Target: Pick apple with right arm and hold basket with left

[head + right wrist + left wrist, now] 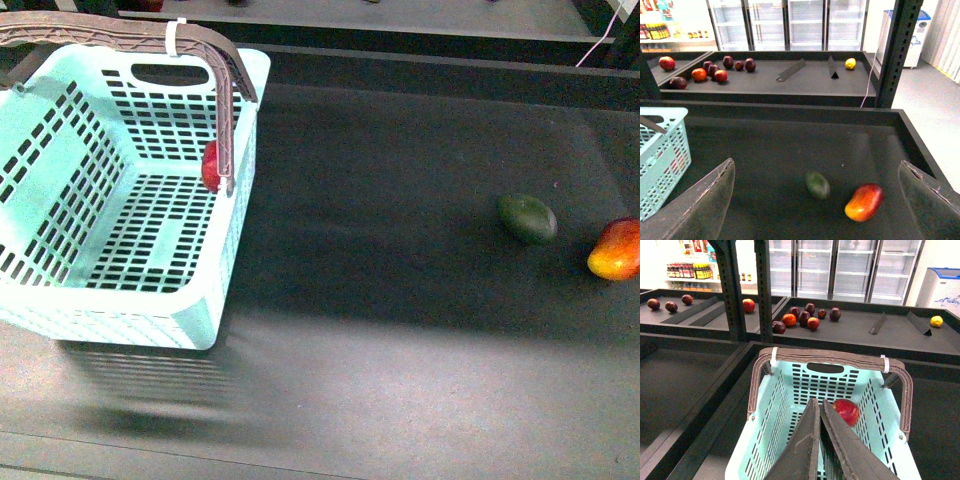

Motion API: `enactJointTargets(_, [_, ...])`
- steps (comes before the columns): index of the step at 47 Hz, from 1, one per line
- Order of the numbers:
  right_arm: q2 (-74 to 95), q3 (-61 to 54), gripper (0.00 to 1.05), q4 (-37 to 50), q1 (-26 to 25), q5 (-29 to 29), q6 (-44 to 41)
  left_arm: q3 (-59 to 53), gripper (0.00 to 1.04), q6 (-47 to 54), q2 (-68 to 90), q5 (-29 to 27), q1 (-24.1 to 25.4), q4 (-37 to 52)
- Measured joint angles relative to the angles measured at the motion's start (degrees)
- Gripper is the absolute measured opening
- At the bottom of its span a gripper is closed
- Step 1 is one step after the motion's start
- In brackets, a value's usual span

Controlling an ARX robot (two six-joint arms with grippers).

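Judging by the apple already lying in the basket just past my pinched-together left gripper, with my right gripper spread empty, I'd call this nearly finished.

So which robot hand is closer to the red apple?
Left. The left end effector hangs over the basket beside the apple; the right end effector is over by the two loose fruits.

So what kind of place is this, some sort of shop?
Most likely a grocery store, or a mock-up of one. Glass-door fridges line the back wall, loose fruit lies in dark display bins, shelves of bottles stand in a corner, and a turquoise shopping basket holds a red apple.
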Motion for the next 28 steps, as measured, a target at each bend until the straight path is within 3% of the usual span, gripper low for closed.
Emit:
enactJointTargets(21, [0.0, 0.0, 0.96, 0.0, 0.0, 0.0, 0.0, 0.0, 0.03, 0.0, -6.3, 0.0, 0.0, -6.3])
enactJointTargets(25, [0.0, 0.0, 0.96, 0.0, 0.0, 0.0, 0.0, 0.0, 0.03, 0.0, -13.4, 0.0, 0.0, -15.3])
enactJointTargets(28, [0.0, 0.0, 0.96, 0.0, 0.0, 0.0, 0.0, 0.0, 0.03, 0.0, -15.8, 0.0, 0.0, -16.2])
